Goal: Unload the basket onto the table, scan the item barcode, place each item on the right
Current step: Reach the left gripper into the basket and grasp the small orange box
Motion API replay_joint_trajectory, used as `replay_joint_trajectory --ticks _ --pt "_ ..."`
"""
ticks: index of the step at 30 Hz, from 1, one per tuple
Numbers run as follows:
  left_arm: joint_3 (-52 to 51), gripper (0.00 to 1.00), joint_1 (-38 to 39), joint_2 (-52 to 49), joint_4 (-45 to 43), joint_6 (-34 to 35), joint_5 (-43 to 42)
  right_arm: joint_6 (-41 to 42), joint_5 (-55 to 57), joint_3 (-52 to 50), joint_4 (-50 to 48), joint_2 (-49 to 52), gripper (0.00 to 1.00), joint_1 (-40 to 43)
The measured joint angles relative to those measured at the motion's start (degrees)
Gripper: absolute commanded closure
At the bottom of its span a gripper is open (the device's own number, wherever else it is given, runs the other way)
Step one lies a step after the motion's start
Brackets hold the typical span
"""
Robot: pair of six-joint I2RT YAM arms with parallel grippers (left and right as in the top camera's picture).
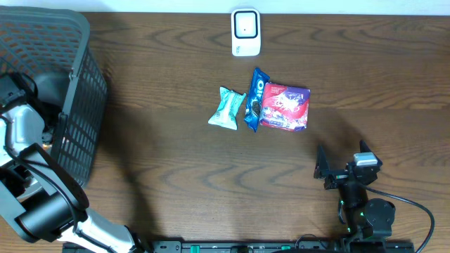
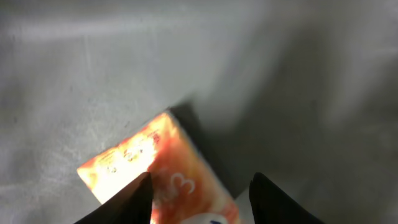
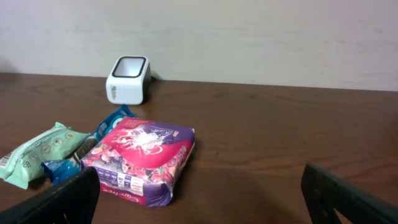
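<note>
Left gripper [image 2: 201,177]: jaws part-way apart astride glossy orange packet [image 2: 140,158], flat on smooth grey floor of black mesh basket [image 1: 79,105]; grip cannot be told | Right gripper [image 3: 199,180]: jaws wide apart | Wood-grain tabletop [image 1: 176,147]: boxy white scanner [image 1: 245,31], crinkled mint pouch [image 1: 227,109], blue wrapper [image 1: 254,98], red-purple block pack [image 1: 285,107]

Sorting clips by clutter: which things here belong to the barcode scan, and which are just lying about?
Job: scanner; orange packet, at the left gripper; probably the basket.
Lying about, it seems: green packet; Oreo pack; purple box; right gripper, open and apart from them.
</note>
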State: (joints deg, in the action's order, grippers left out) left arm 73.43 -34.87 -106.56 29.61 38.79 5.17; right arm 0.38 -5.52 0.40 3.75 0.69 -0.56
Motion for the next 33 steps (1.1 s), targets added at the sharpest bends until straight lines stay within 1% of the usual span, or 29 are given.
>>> replay_joint_trajectory --ticks 2,4,6,7,18,21,24,25,26,27,28,31,33 --pt "-0.72 0.5 0.0 0.0 0.02 0.0 -0.13 0.0 0.0 0.0 0.0 0.0 0.01 0.0" --pt "-1.14 0.6 0.0 0.0 0.37 0.17 -0.11 0.0 0.0 0.0 0.0 0.0 0.01 0.0" --pt "-1.33 0.78 0.0 0.0 0.68 0.17 -0.09 0.0 0.0 0.0 0.0 0.0 0.01 0.0" --pt "-1.4 0.92 0.0 0.0 0.72 0.31 -0.11 0.0 0.0 0.0 0.0 0.0 0.01 0.0" --pt "-1.66 0.93 0.02 1.27 2.1 -0.2 -0.39 0.0 0.0 0.0 0.0 0.0 0.01 0.0" --pt "-2.16 0.93 0.02 4.57 2.34 -0.26 -0.5 0.0 0.0 0.0 0.0 0.0 0.01 0.0" --pt "-2.27 0.92 0.02 10.38 2.32 -0.24 -0.5 0.0 0.0 0.0 0.0 0.0 0.01 0.0" --pt "-2.27 0.83 0.02 12.41 2.29 -0.26 -0.5 0.0 0.0 0.0 0.0 0.0 0.01 0.0" --pt "-2.27 0.69 0.02 14.49 2.29 -0.28 -0.5 0.0 -0.02 0.0 0.0 0.0 0.01 0.0" --pt "-2.27 0.58 0.02 15.67 2.25 -0.07 -0.55 0.0 0.0 0.0 0.0 0.0 0.01 0.0" --pt "-2.27 0.51 0.02 16.81 2.21 -0.48 -0.5 0.0 0.0 0.0 0.0 0.0 0.01 0.0" --pt "-2.27 0.38 0.02 17.03 2.16 -0.22 -0.5 0.0 0.0 0.0 0.0 0.0 0.01 0.0" --pt "-2.27 0.32 0.13 15.89 1.86 -0.07 -0.5 0.0 0.0 0.0 0.0 0.0 0.01 0.0"
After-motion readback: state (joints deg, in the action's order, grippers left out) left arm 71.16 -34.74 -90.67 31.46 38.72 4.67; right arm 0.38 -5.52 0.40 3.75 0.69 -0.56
